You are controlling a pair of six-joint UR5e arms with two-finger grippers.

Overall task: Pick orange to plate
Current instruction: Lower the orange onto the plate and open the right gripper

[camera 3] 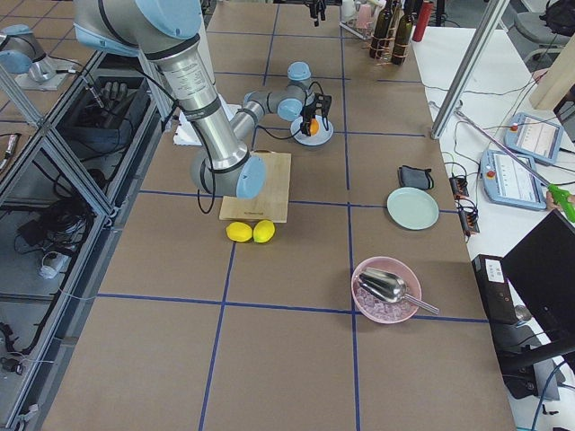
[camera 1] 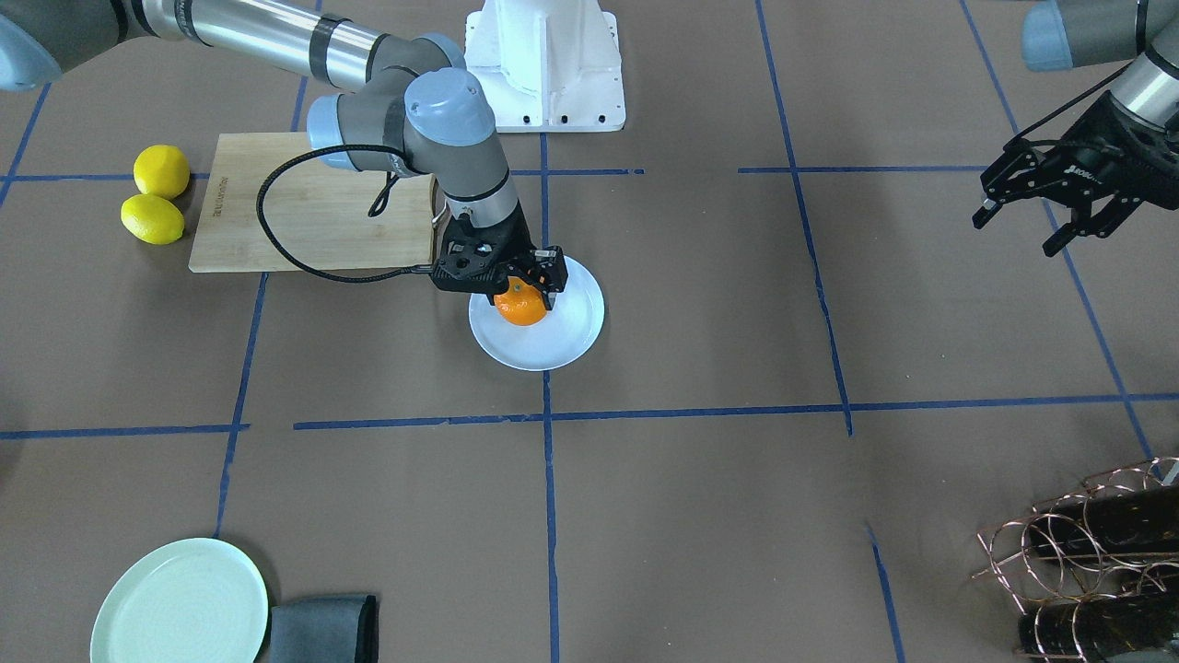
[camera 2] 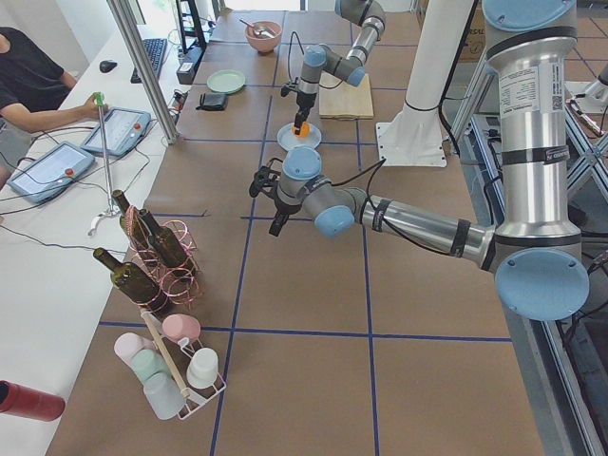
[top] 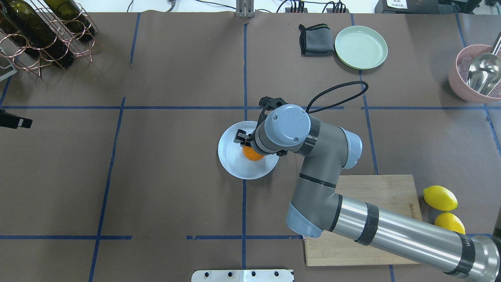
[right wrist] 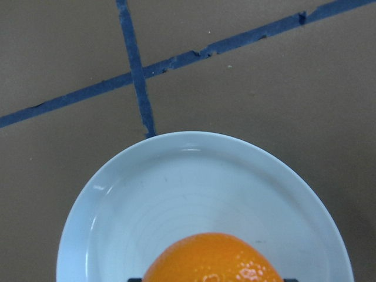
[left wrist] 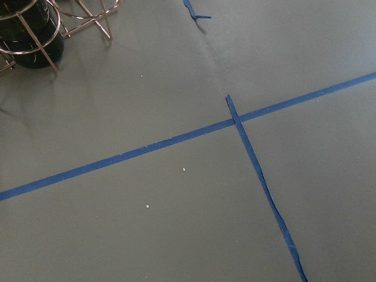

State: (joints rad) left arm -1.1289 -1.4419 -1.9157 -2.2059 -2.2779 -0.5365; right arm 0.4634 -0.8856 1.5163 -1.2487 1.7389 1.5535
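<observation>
- Nearest the robot, a wooden cutting board (top: pixel 387 196) is lying on the table (top: pixel 176 188) on the robot's right side, with two lemons (top: pixel 440 197) sitting just beside its outer edge.
- The right arm is reaching over the board's inner corner toward the middle of the table.
- The plate (camera 1: pixel 571 341) is sitting mid-table on a blue tape line (top: pixel 244 203), its far rim just short of a tape crossing.
- Bare table is showing all round the plate's rim; the cutting board is the closest thing and is lying clear of it.
- The orange (camera 1: pixel 520 308) is sitting over the plate's robot-side half, inside the rim; I cannot tell whether it is touching the plate.
- The orange is round with no clear long axis, and a small dark spot is showing on its upper side, facing up toward the jaws.
- The right gripper (camera 1: pixel 520 290) is pointing down over the plate, its jaws clasping the orange on two opposite sides.
- The left gripper (camera 1: pixel 1018 235) is hanging over bare table well to the robot's left, its jaws spread wide and holding nothing.
- At the far edge, a folded dark cloth (top: pixel 315 39) is lying against a green plate (top: pixel 361 47), a pink bowl (top: pixel 465 86) is holding a metal scoop (top: pixel 483 72), and a wire bottle rack (top: pixel 43 35) is standing in the far left corner.
</observation>
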